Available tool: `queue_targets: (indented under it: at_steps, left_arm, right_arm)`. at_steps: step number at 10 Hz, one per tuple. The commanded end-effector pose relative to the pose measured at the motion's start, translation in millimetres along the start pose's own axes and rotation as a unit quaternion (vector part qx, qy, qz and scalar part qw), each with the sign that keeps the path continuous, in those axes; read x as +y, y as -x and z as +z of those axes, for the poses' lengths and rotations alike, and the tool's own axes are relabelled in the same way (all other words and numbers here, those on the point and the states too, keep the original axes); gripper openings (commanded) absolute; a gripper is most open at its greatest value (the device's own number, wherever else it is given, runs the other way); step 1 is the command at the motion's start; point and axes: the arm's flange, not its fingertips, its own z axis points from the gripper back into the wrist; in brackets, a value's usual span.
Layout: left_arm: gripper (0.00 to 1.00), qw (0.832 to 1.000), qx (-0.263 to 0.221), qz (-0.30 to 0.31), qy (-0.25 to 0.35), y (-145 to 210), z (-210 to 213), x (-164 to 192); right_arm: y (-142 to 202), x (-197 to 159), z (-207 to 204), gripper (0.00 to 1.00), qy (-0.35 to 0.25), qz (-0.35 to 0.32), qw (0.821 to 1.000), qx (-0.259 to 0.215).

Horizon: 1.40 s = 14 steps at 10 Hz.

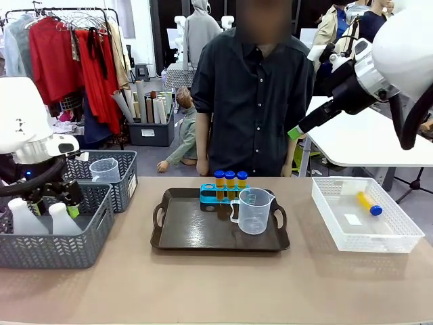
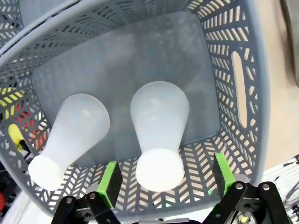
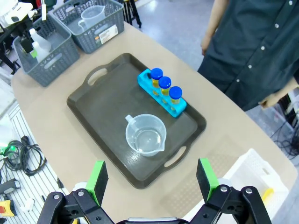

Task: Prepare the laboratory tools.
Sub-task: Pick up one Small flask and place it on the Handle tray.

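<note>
Left pincer (image 2: 166,179) hovers jaws wide, holding nothing, directly above the grey basket (image 2: 238,93) at the counter's left end. One conical flask (image 2: 159,126) stands upright under it, neck top lying between the green pads, long axis along the pincer's line of approach. A straight descent looks right; the left arm is much nearer. A second flask (image 2: 74,130) stands just beside it, outside the jaws. Both are translucent white, matte, broad-based and narrow-necked; whether they are stoppered I cannot tell. Mid-counter, the tray (image 1: 203,233) carries the clear measuring beaker (image 1: 254,211) and the blue rack (image 1: 220,196) with three amber tubes (image 1: 231,179). A fourth tube (image 1: 369,203) lies flat in the white basket (image 1: 399,237). Right pincer (image 3: 152,179) is open, high above the tray.
</note>
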Motion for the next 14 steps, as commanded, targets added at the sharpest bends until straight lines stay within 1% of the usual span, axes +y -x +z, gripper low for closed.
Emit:
queue_targets:
  at_steps: [1,5,6,12,13,14]
  left_arm:
    - [0.95,1.0,-0.004,-0.017,0.015,1.6,-6.4,0.7]
    - [0.18,1.0,-0.007,-0.016,0.012,1.2,-6.1,-0.1]
    - [0.0,1.0,-0.007,-0.016,0.012,1.3,-5.7,-0.1]
    - [0.0,1.0,-0.014,-0.023,0.006,-1.5,0.8,2.2]
    - [0.0,0.999,-0.021,-0.025,0.008,-1.8,8.8,0.6]
    - [0.0,0.999,-0.022,-0.035,0.004,-2.9,25.4,-2.0]
  right_arm:
    - [-1.4,0.7,-0.1,1.0,-0.006,-0.004,1.0,-0.005]
    - [-1.4,0.7,-0.1,1.0,-0.006,-0.004,1.0,-0.005]
    - [-1.4,0.7,-0.1,1.0,-0.006,-0.004,1.0,-0.005]
    - [-1.4,0.7,-0.1,1.0,-0.006,-0.004,1.0,-0.005]
    - [-1.4,0.7,-0.1,1.0,-0.006,-0.004,1.0,-0.005]
    - [-1.4,0.7,-0.1,1.0,-0.006,-0.004,1.0,-0.005]
